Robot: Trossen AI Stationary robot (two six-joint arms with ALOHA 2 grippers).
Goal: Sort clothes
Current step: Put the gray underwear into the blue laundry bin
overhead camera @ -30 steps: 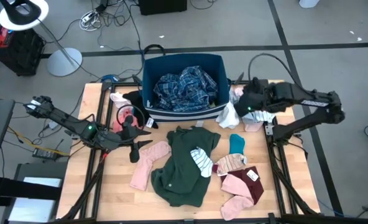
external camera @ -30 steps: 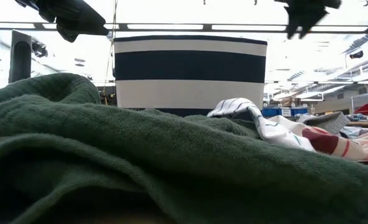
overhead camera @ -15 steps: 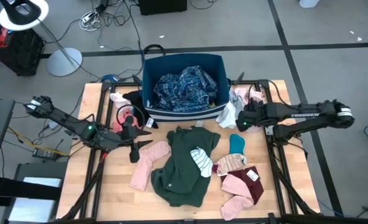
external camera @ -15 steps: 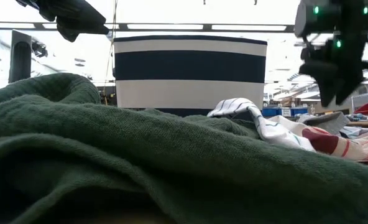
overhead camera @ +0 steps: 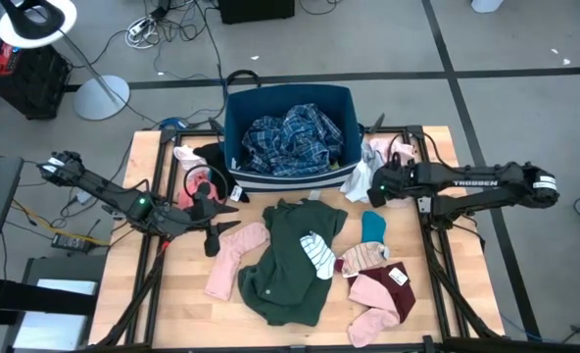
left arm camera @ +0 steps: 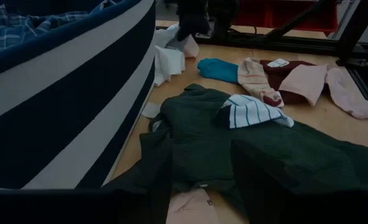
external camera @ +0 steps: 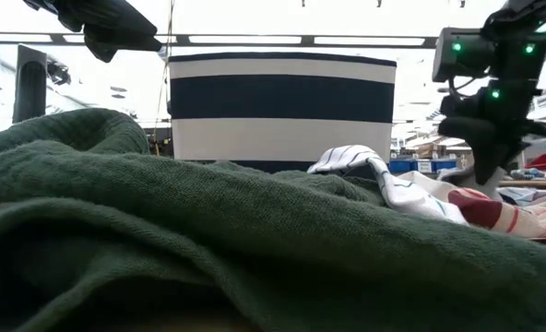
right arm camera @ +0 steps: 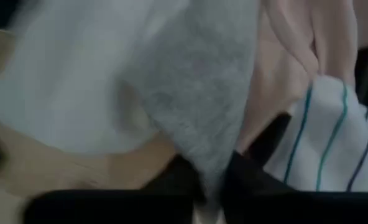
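Observation:
A white garment (overhead camera: 360, 180) lies by the right front corner of the dark blue striped bin (overhead camera: 288, 182). My right gripper (overhead camera: 375, 186) reaches in low from the table's right and is shut on a grey garment beside it. A blue-white plaid shirt (overhead camera: 295, 137) fills the bin. On the table lie a dark green top (overhead camera: 290, 260), a pink piece (overhead camera: 233, 257), a striped sock (overhead camera: 317, 253), a teal sock (overhead camera: 373, 227) and maroon and pink items (overhead camera: 386, 290). My left gripper (overhead camera: 212, 238) hangs open at the left, over the pink piece, touching nothing. My right gripper pinches a fold of the grey garment (right arm camera: 212, 134) between its two fingers (right arm camera: 179, 177); how many layers cannot be told. The fingers come slanting down from the table's right. The rest of the garment (left arm camera: 170, 57) lies slack on the table beside the white one.
More small clothes (overhead camera: 383, 149) are heaped at the far right beside the bin, a pink and a dark piece (overhead camera: 194, 155) at its far left. A red-ringed object (overhead camera: 204, 183) lies near my left arm. Bare wood (overhead camera: 172, 304) shows at the near left corner.
My right gripper has come down from above the far right heap and slightly toward the table's front, to the grey garment beside the white one, and has shut on it. The garment lies where it was.

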